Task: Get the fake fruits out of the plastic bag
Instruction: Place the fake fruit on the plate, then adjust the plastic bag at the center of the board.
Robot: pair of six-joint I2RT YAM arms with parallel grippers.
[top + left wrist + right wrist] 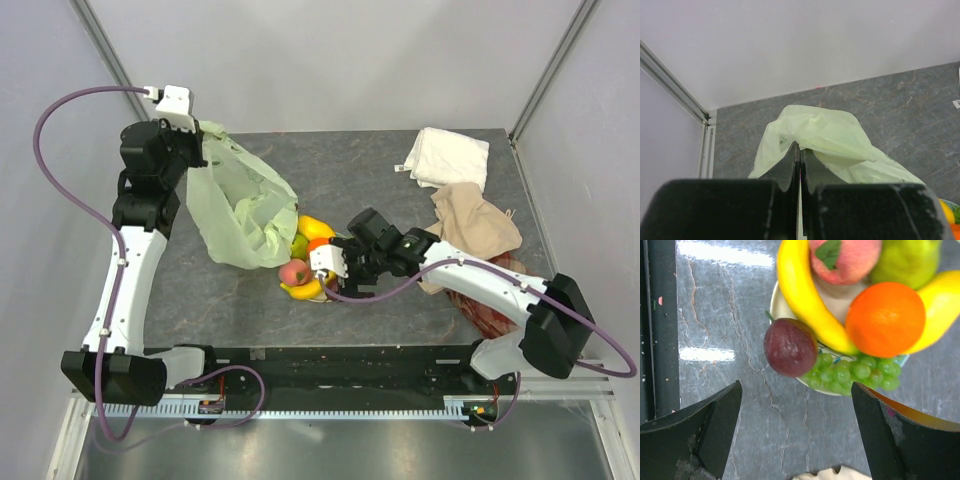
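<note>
**Bag pinched, fruits on plate**

The bag [825,132] is held up at the table's [400,180] far left, pinched by the clamped left gripper [800,150]. The fruits [308,262] are piled on a plate [774,302] just beside the bag. The right gripper [796,390] is spread wide above them, empty.

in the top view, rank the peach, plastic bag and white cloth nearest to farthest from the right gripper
From the right gripper:
1. peach, right beside it on its left
2. plastic bag, farther left
3. white cloth, far right corner

One bag [240,210], seven fruits [885,320], three cloths [450,155]
</note>
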